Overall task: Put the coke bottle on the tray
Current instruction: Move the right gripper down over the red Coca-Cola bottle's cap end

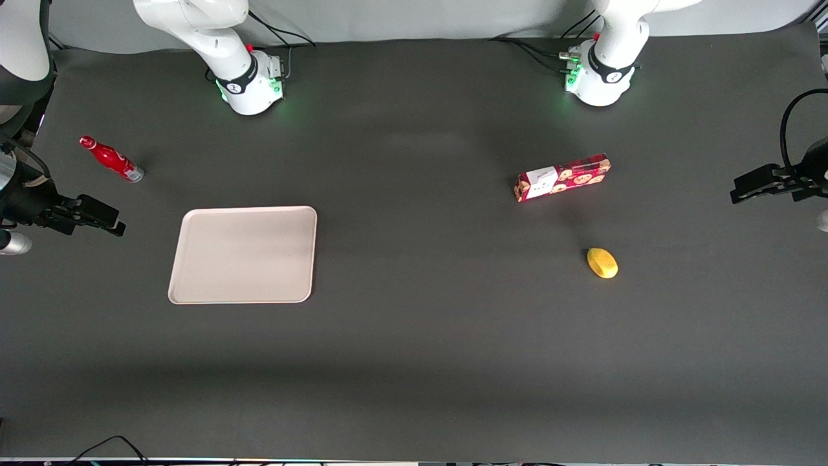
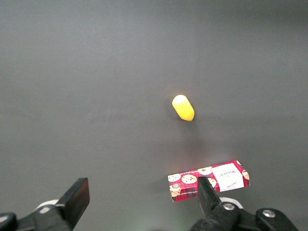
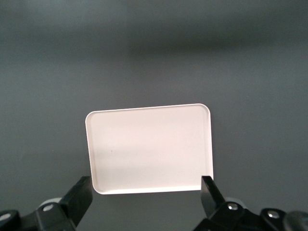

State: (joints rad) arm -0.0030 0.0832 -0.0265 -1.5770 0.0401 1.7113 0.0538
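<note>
I'm holding the tool [image 1: 107, 220] released and empty at the working arm's end of the desk [image 1: 414, 349], just beside the bare tray [image 1: 244, 255]. The coke bottle [image 1: 111, 158] is standing apart, farther from the front camera; my wrist camera isn't catching it.

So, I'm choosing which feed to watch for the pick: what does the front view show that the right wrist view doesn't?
Only the front view shows the coke bottle, standing on the table farther from the front camera than the tray, plus the cookie box and yellow object toward the parked arm's end. Only the right wrist view shows the gripper fingers spread open, empty, close up. Both show the bare tray and the gripper, which is beside the tray at the working arm's end.
</note>
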